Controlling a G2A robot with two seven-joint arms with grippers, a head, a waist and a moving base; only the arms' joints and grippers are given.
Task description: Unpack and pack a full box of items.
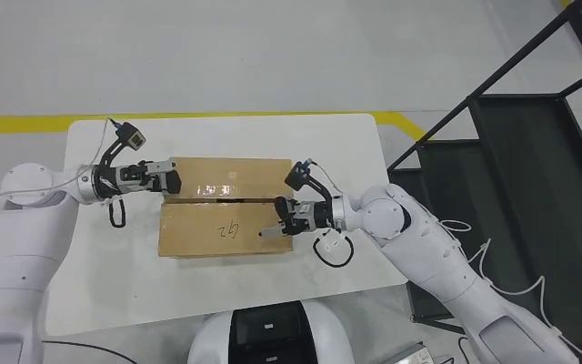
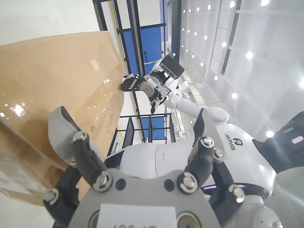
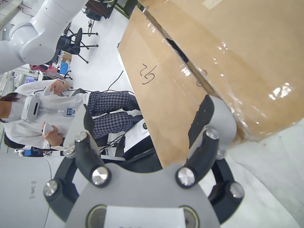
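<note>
The cardboard box (image 1: 227, 173) sits mid-way on the white tabletop (image 1: 336, 146), top flaps down, with glossy tape (image 1: 218, 189) along the seam. The left gripper (image 1: 171, 179) is at the box's far left corner, released and holding nothing, with one finger (image 2: 60, 129) right by the cardboard. The right gripper (image 1: 277, 227) is at the opposite end, also released. The end of the near flap (image 3: 154, 91), which has handwriting on it, lies beneath its spread fingers (image 3: 205, 119)

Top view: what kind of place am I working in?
Probably an industrial hall or robot test lab: a yellow floor line, black metal stairs beside the table, and rows of high ceiling lights.
</note>
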